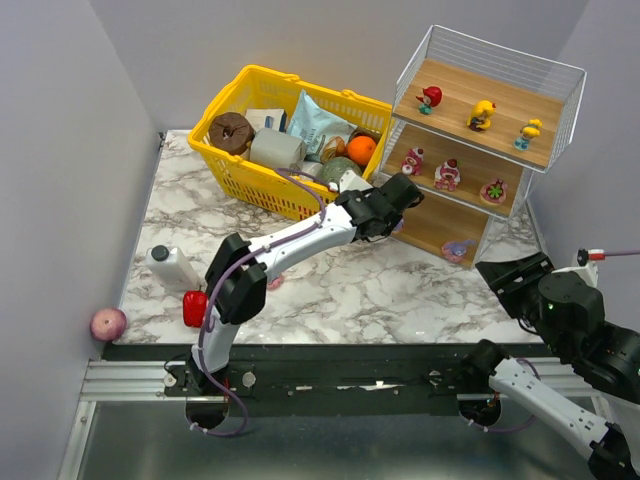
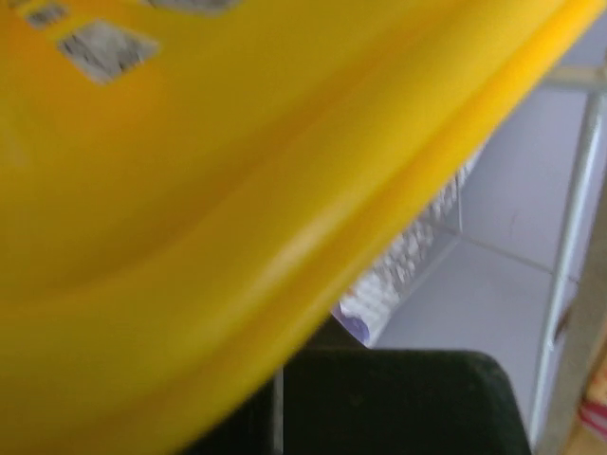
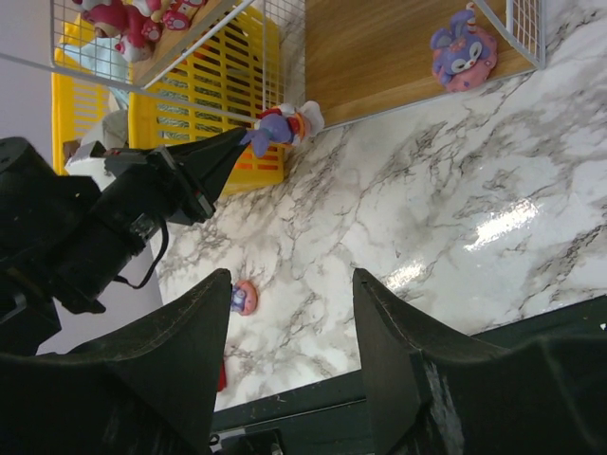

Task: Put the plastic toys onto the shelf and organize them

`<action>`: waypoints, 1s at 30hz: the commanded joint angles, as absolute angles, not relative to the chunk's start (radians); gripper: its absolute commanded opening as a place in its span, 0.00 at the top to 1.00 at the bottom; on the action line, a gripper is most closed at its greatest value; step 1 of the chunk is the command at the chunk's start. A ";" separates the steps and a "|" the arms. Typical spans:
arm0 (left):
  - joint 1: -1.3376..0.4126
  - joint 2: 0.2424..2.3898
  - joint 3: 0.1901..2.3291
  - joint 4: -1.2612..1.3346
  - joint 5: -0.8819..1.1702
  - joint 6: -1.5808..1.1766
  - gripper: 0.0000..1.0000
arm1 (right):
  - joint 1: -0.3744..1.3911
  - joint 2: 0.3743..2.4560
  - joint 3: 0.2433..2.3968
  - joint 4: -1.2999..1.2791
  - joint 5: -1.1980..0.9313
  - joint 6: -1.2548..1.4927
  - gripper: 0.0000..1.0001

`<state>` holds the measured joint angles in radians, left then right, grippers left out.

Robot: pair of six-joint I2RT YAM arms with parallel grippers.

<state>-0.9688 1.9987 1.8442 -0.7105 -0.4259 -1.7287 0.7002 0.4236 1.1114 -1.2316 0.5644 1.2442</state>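
1. Marble tabletop: your left gripper pinches a purple bunny at its fingertips.
2. That bunny sits at the front edge of the lowest board of the shelf, at two o'clock.
3. Your right gripper hangs wide and empty at four o'clock.

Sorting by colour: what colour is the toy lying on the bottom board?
Toy: purple and pink; right wrist view.

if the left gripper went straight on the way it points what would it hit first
The left gripper, shut on a purple bunny, would likely meet the shelf's bottom board first; depth unclear.
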 commanded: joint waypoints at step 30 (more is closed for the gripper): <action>-1.114 2.082 2.132 -1.074 -0.661 -1.916 1.00 | 0.704 0.452 1.129 -1.319 0.565 1.152 0.36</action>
<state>-1.0489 2.1735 2.1181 -0.9516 -0.5728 -1.8580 0.7002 0.4187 1.1378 -1.2823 0.5873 1.1740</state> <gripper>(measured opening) 0.021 0.637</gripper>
